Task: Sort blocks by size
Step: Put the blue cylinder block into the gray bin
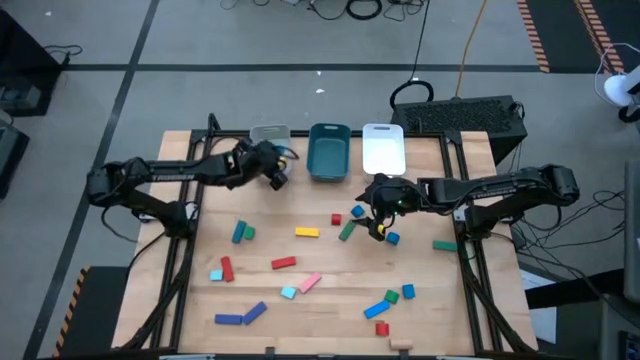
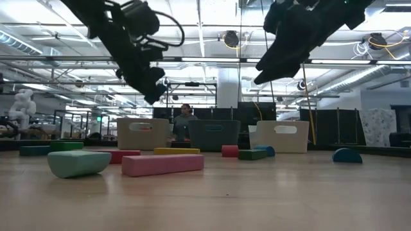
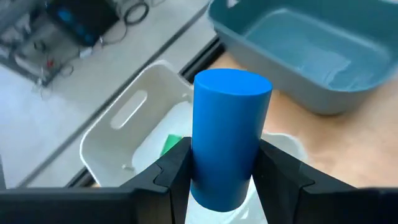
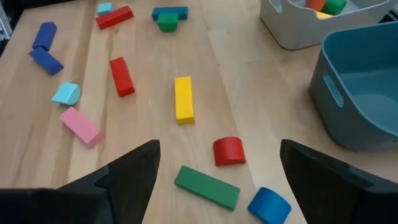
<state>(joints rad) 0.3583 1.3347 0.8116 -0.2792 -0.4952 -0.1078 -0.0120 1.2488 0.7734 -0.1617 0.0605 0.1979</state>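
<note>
Sorting is at an early stage. At the far left, the left gripper [image 1: 275,172] hangs beside the grey tray [image 1: 268,131], its fingers [image 3: 171,168] closed on an upright blue cylinder [image 3: 229,140]. The left wrist view shows that tray directly beneath the cylinder, with a green block [image 3: 171,144] already in it. The right wrist view shows at least two pieces in the same tray, orange and green. Judged from that, the cylinder is about to be dropped there.

The teal tray [image 1: 329,152], in the middle of the far edge, appears empty. The white tray [image 1: 383,150], to its right, shows no contents from above.

The right gripper [image 1: 378,225] hovers over the table's middle right, jaws spread wide and holding nothing. A red half-round block [image 4: 229,151], a green bar [image 4: 206,186] and a small blue cylinder [image 4: 269,204] lie just below it.

Most blocks remain loose on the table [image 1: 330,290]: the yellow bar [image 1: 307,232], red, pink, blue and cyan pieces toward the near side. The bulk of the work is outstanding.
</note>
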